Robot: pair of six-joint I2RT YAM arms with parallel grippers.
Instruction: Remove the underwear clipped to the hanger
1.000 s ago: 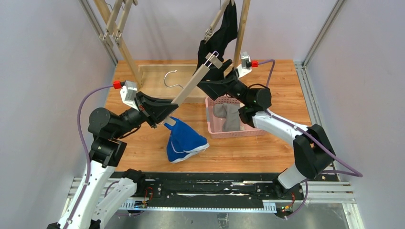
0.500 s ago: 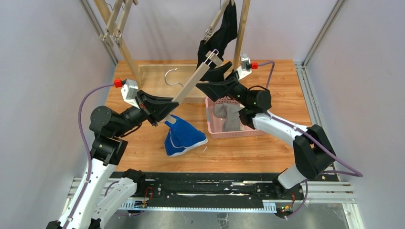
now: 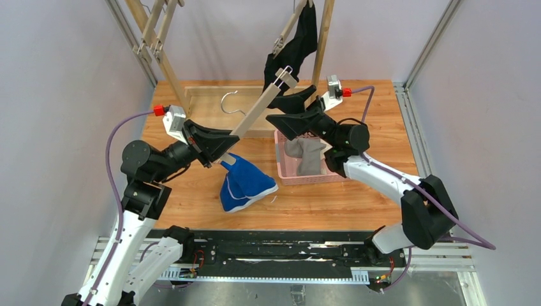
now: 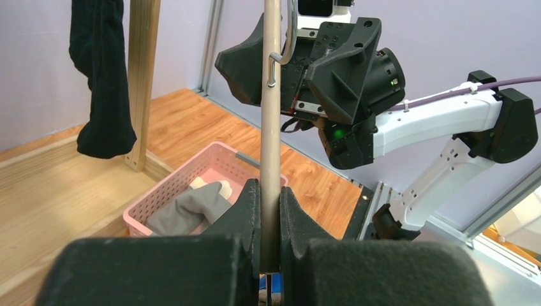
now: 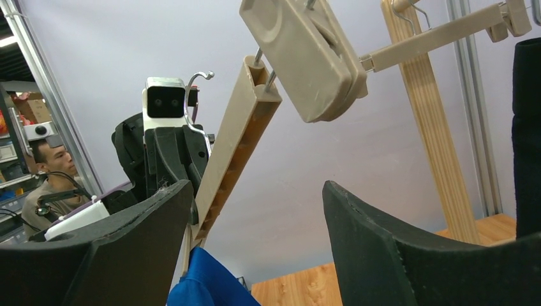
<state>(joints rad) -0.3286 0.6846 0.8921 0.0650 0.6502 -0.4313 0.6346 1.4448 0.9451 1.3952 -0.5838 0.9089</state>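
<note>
Underwear in blue hangs from the hanger's low end under the clamped-on left gripper, down-bar from the wide-open right gripper.

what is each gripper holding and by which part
Left gripper clamps the beige hanger by its bar, near the blue underwear. Right gripper is open, holding nothing.
</note>
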